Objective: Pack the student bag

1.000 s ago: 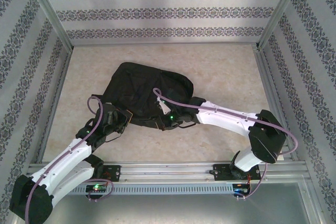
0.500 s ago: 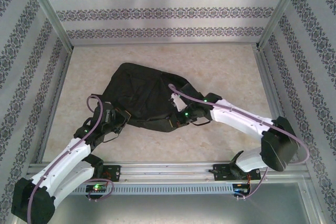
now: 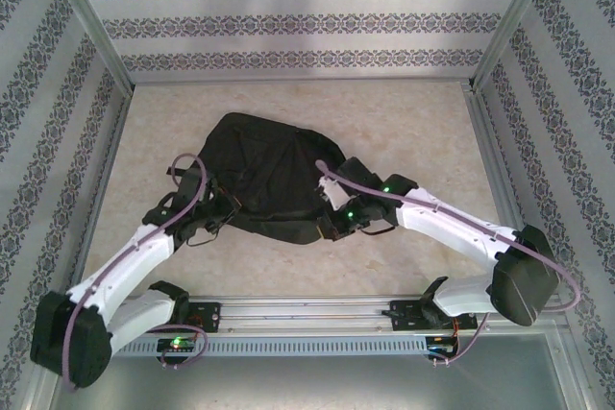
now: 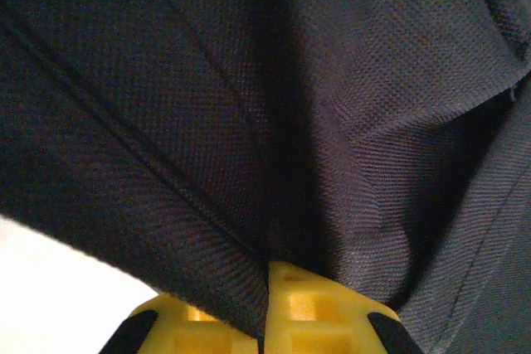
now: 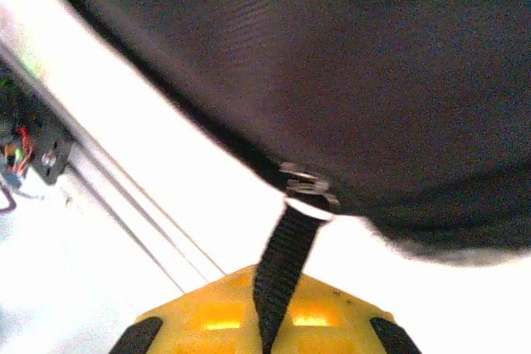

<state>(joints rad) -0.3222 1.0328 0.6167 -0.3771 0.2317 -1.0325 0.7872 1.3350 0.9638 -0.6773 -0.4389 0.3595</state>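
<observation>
Worktop (image 3: pixel 413 122): pale, mottled like stone, with patterned panels (image 3: pixel 288 21) on three sides.
Student bag (image 3: pixel 264 170): black and slumped flat at mid-worktop, a little left of centre. Its near edge runs between the two arm tips. The wrist views show a woven, creased cloth.
Right arm (image 3: pixel 452 228): white, angled in from the near right to the bag's near-right edge.
Left arm (image 3: pixel 135 261): white, angled in from the near left to the bag's near-left edge.
Left fingers (image 4: pixel 290 304): yellow, clenched on a fold of the student bag, with the cloth pinched in the seam between them and rising in pleats.
Right fingers (image 5: pixel 319 317): yellow, clenched on a webbing strap (image 5: pixel 286 246).
Webbing strap: black, narrow and straight, running from the fingers up to the bag's rim.
Metal ring (image 5: pixel 309 192): small, silvery and blurred, linking the strap to the bag.
</observation>
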